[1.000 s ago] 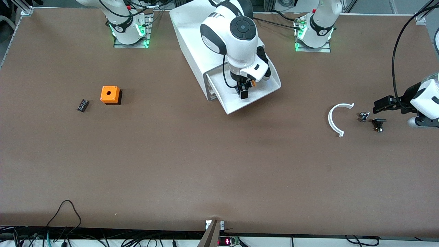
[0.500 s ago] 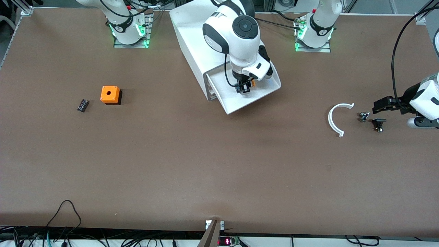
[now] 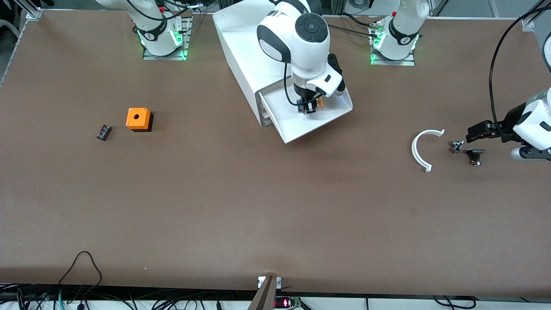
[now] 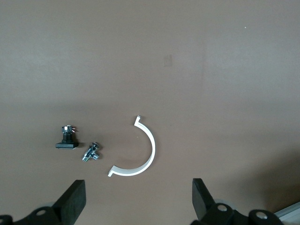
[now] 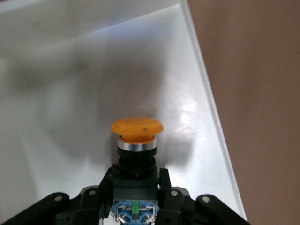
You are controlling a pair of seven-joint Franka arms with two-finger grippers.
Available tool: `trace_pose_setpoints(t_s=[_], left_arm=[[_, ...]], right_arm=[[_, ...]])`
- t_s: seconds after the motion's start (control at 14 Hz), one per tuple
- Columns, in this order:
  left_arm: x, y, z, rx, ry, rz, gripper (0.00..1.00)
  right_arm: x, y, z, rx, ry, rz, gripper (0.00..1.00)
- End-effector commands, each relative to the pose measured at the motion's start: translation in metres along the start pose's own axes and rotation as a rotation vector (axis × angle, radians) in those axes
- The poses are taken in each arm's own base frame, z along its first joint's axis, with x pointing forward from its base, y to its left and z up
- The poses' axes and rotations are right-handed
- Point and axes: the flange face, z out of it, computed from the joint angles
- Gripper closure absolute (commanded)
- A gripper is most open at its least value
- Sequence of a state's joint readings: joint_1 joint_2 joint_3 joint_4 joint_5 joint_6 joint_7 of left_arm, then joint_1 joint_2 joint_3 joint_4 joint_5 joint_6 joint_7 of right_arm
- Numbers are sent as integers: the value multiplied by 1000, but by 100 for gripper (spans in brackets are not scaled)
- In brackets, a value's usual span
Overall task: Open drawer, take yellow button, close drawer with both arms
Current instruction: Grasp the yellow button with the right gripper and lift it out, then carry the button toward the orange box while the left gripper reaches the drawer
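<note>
The cabinet (image 3: pixel 241 47) lies at the middle of the table's robot side, with the drawer (image 3: pixel 301 127) pulled out toward the front camera. My right gripper (image 3: pixel 308 107) is over the open drawer and shut on the button (image 3: pixel 317 103). In the right wrist view the orange cap (image 5: pixel 137 127) sticks out past the fingers (image 5: pixel 165 185), which clamp the dark body, just above the white drawer floor (image 5: pixel 70 93). My left gripper (image 3: pixel 473 131) hangs open and empty over the table at the left arm's end; it also shows in the left wrist view (image 4: pixel 138 208).
An orange cube with a hole (image 3: pixel 138 119) and a small black cylinder (image 3: pixel 103 132) lie toward the right arm's end. A white curved piece (image 3: pixel 419 150), a small metal part (image 3: pixel 456 146) and a black part (image 3: pixel 475 154) lie by the left gripper.
My right gripper, shut on the button, has moved over the drawer toward the cabinet and stayed at about the same height. The left gripper has hardly moved.
</note>
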State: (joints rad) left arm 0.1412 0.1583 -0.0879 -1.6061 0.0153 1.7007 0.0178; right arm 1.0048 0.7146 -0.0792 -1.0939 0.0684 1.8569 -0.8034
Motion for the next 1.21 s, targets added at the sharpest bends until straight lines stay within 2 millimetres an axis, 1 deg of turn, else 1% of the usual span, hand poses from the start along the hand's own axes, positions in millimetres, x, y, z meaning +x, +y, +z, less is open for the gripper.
trace_pose_setpoints(t_s=[0.0, 0.07, 0.21, 0.29, 0.36, 0.43, 0.5, 0.57, 0.64, 0.71, 0.79, 0.86, 0.93, 1.0, 1.14], left_arm=[[-10, 9, -4, 34, -2, -26, 0], [-9, 12, -4, 32, -1, -31, 0], [-8, 19, -1, 20, -6, -57, 0], [-6, 21, 5, 15, -15, -82, 0], [-4, 33, 13, -6, -19, -106, 0], [-2, 46, 20, -30, -16, -127, 0], [0, 53, 34, -38, -22, -154, 0], [0, 71, 43, -43, -16, -166, 0], [0, 88, 53, -46, -17, -188, 0], [0, 108, 66, -51, -22, -221, 0], [-2, 124, 84, -55, -17, -258, 0], [-7, 144, 101, -64, -3, -275, 0], [-12, 158, 119, -71, 16, -300, 0], [-19, 175, 139, -79, 29, -322, 0], [-28, 207, 166, -94, 32, -343, 0]], right_arm=[[-6, 1, -49, -66, 11, 95, 71], [-17, 8, -67, -91, 21, 145, 71], [-54, 29, -110, -153, 27, 290, 71], [-79, 43, -123, -167, 9, 350, 71], [-111, 61, -135, -196, -8, 414, 71], [-140, 75, -138, -212, -46, 475, 71], [-176, 89, -140, -232, -79, 550, 71], [-221, 108, -138, -227, -93, 649, 71], [-270, 124, -134, -202, -94, 765, 71], [-306, 130, -120, -161, -105, 863, 71], [-340, 133, -108, -133, -123, 973, 71], [-376, 136, -89, -100, -158, 1082, 71], [-408, 136, -71, -69, -179, 1141, 71], [-431, 137, -56, -59, -190, 1182, 71], [-480, 134, -19, -49, -214, 1323, 71]])
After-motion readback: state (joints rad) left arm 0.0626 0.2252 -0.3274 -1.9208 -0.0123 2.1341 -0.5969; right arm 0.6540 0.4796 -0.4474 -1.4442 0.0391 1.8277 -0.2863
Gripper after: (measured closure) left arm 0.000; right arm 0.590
